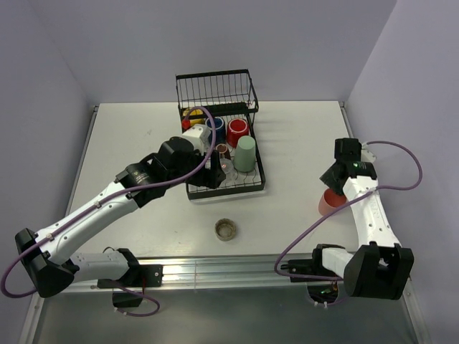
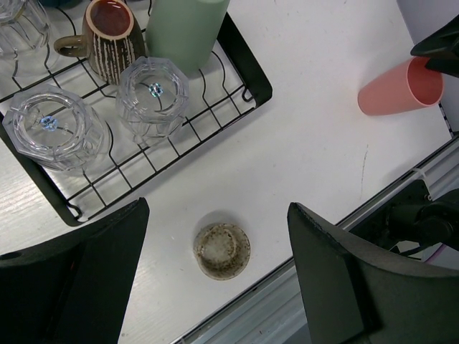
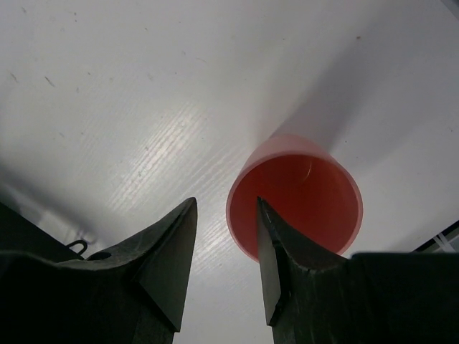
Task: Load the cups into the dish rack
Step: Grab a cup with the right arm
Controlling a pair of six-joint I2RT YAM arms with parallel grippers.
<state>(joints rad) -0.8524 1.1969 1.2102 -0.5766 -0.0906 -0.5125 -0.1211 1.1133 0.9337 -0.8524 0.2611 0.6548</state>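
Pink tumbler (image 3: 301,193) upright, right hand (image 3: 225,202) open astride its rim; left hand (image 2: 217,208) spread wide over the brownish glass cup (image 2: 222,251) near the dish rack (image 2: 252,75).

bright, even overhead light; shadows soft. right wrist view: pale sheen on the table (image 3: 172,136) left of centre, broad soft shadow from the pink tumbler (image 3: 294,197) toward upper right. left wrist view: dark fingers (image 2: 72,279) at lower edge slightly soft.
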